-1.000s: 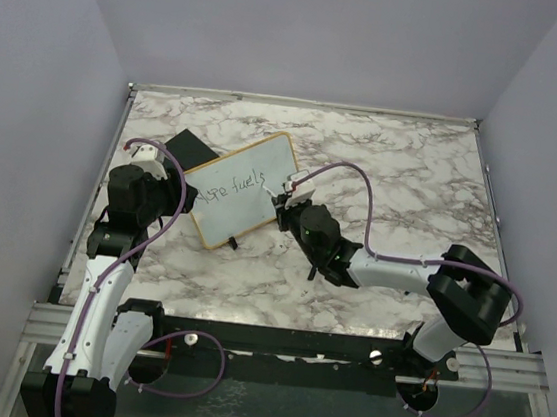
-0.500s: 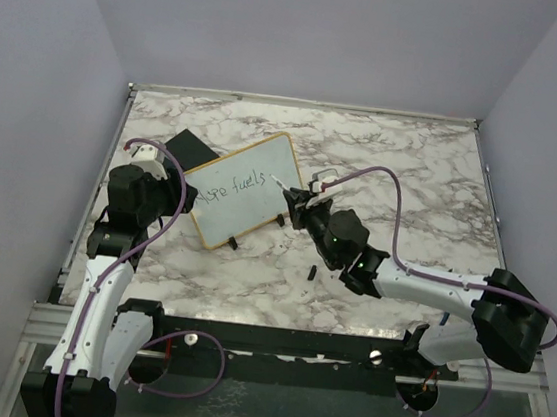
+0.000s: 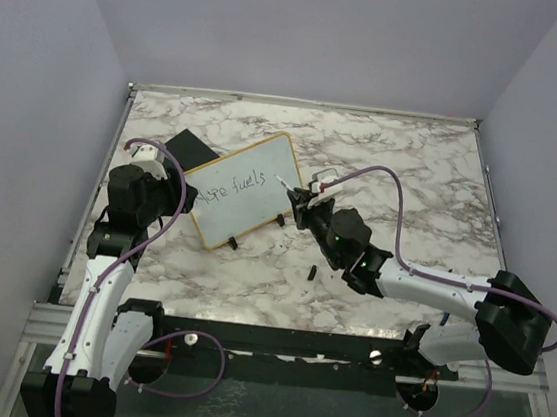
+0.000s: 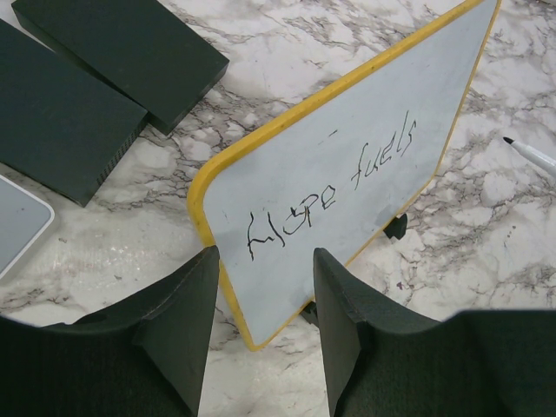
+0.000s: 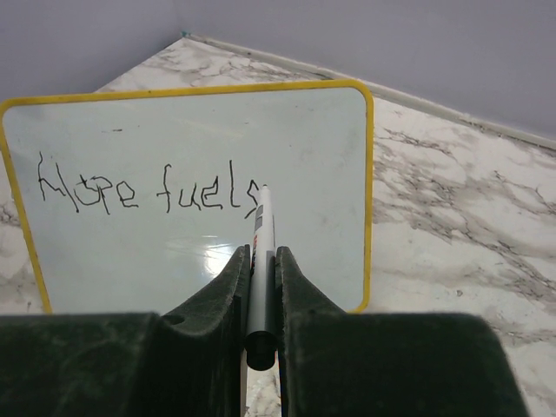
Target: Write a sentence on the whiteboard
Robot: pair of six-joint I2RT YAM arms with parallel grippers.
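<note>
Marble table (image 3: pixel 413 174) under both arms. Whiteboard (image 3: pixel 245 190) left of centre on it, tilted up on small black feet. Two black blocks (image 4: pixel 61 113) just beyond its left end. Sentence (image 5: pixel 148 191) in thin dark marker, reads "Hope fuels". Left gripper (image 4: pixel 265 261) jaws apart, straddling the board's near corner. Right gripper (image 5: pixel 261 254) clamped on a white marker (image 5: pixel 262 221), tip near the board's right end. Small black piece (image 3: pixel 311 271) loose beside the right arm.

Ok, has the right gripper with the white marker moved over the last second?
Yes. The right gripper has drawn back rightward, away from the right edge of the small yellow-framed whiteboard, which stayed put. It grips the thin white marker.
</note>
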